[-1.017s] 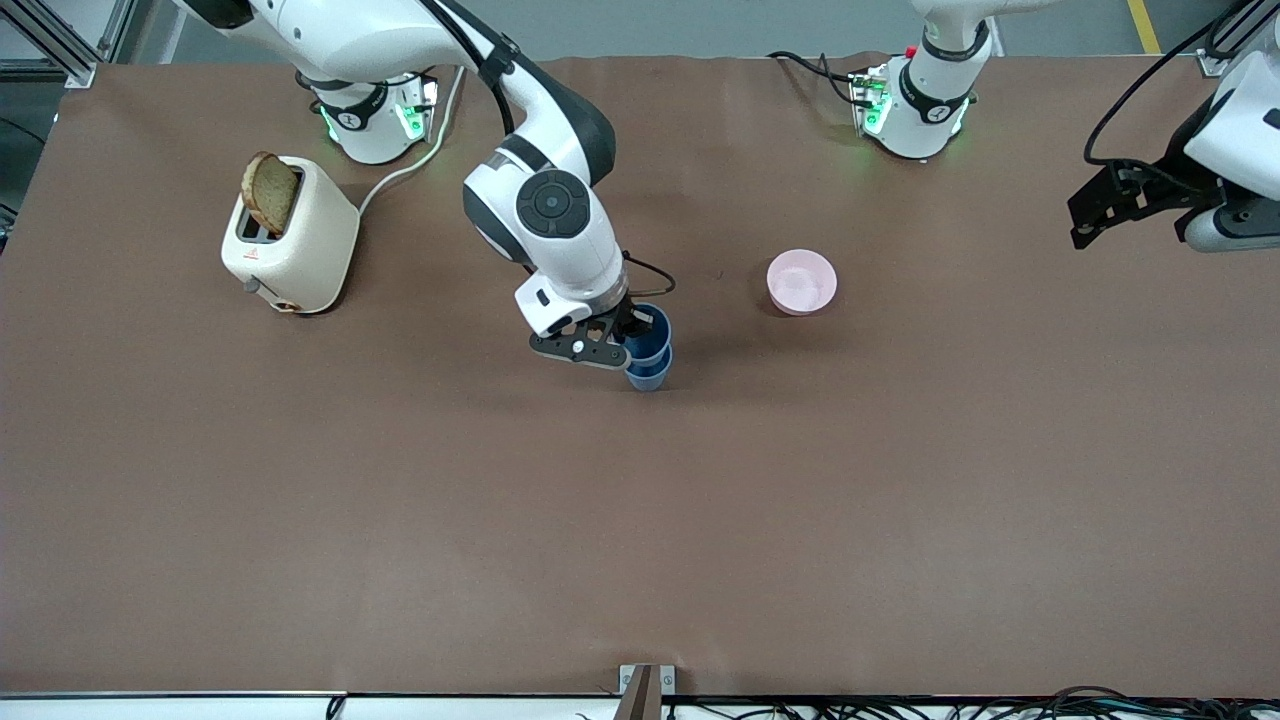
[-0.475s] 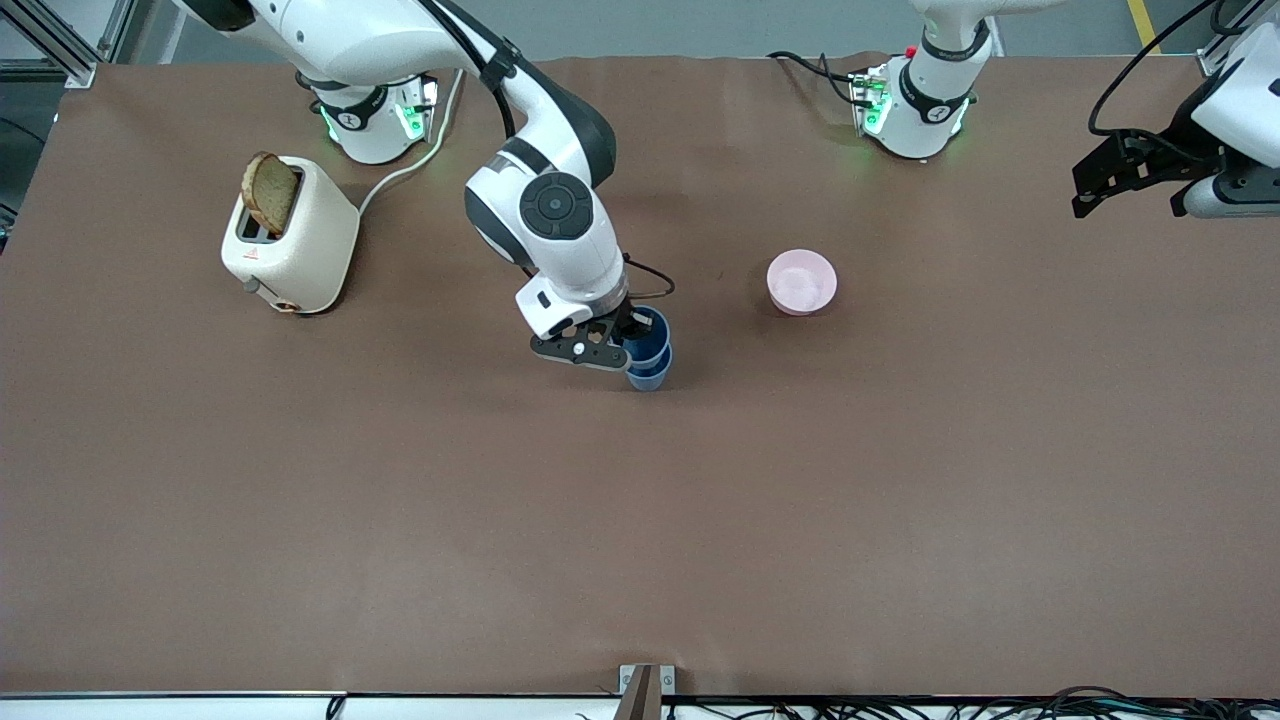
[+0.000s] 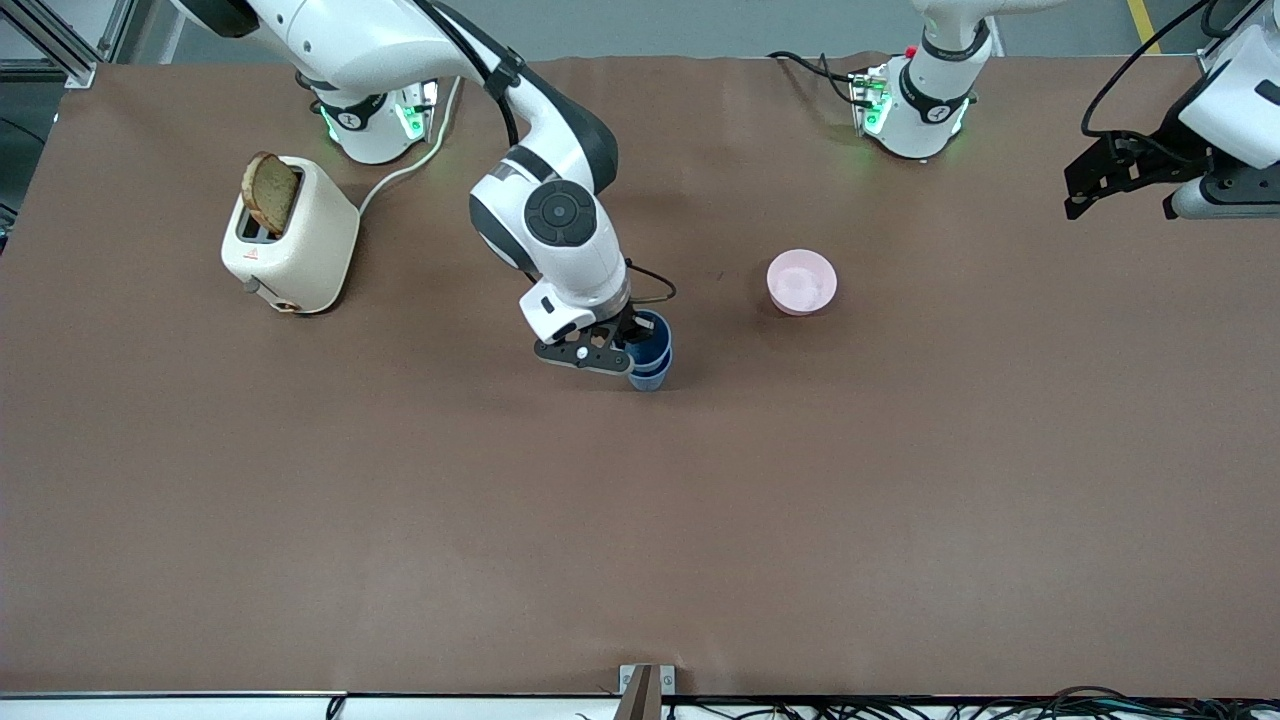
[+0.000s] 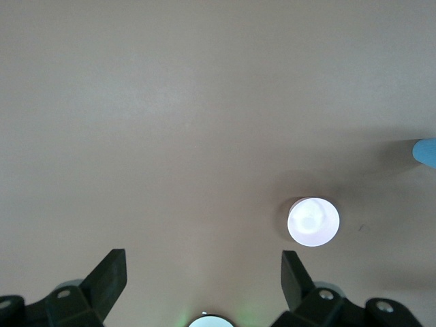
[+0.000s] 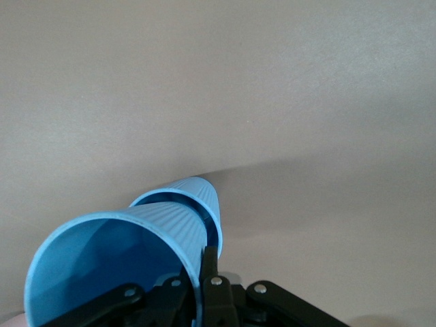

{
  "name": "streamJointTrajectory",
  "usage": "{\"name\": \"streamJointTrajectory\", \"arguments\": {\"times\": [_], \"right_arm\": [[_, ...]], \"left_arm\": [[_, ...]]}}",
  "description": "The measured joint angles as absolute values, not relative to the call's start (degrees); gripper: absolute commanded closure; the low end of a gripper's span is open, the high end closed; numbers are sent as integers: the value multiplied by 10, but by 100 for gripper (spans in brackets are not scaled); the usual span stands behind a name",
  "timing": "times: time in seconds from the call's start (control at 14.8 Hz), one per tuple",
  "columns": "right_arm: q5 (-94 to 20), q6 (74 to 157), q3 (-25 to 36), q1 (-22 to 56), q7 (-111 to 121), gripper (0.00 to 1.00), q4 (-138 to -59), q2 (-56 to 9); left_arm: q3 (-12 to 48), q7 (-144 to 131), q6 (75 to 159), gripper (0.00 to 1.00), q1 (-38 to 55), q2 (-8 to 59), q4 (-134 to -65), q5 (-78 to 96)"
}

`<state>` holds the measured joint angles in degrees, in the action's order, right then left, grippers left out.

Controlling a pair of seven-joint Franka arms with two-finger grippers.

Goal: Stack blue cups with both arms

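Two blue cups stand nested in the middle of the table. The upper blue cup (image 3: 651, 334) sits tilted in the lower blue cup (image 3: 648, 379). My right gripper (image 3: 626, 345) is shut on the upper cup's wall, one finger inside and one outside. In the right wrist view the upper cup (image 5: 116, 266) fills the foreground, its base in the lower cup (image 5: 197, 197), with the gripper (image 5: 203, 276) pinching its rim. My left gripper (image 3: 1086, 186) is open and empty, up in the air over the left arm's end of the table; it also shows in the left wrist view (image 4: 204, 267).
A pink bowl (image 3: 801, 281) stands beside the cups toward the left arm's end; it shows white in the left wrist view (image 4: 313, 221). A cream toaster (image 3: 290, 235) with a bread slice stands near the right arm's base.
The upper cup has sunk a little deeper into the lower cup with my right gripper on it. My left gripper has drawn back toward its base.
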<state>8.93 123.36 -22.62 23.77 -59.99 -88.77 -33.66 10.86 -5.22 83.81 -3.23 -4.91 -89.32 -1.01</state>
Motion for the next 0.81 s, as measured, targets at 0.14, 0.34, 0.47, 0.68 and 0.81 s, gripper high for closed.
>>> {"name": "streamJointTrajectory", "arguments": {"times": [0.14,0.34,0.47,0.68,0.81], "right_arm": [[90,1234,-226,238,-600,96,-888,-338],[90,1234,-227,240,-600,94,-888,-341],[91,1234,-227,245,-600,93,-888,-345],[91,1236,-227,250,-601,86,-888,-351],[91,1236,-227,251,-602,79,-888,-351]], "left_arm": [[111,-52,839,0,-32,-49,-893,-10],[120,-53,839,0,-31,-49,-893,-10],[127,-55,839,0,-31,-49,-893,-10],[127,-56,839,0,-32,-49,-893,-10],[125,-56,839,0,-33,-49,-893,-10]]}}
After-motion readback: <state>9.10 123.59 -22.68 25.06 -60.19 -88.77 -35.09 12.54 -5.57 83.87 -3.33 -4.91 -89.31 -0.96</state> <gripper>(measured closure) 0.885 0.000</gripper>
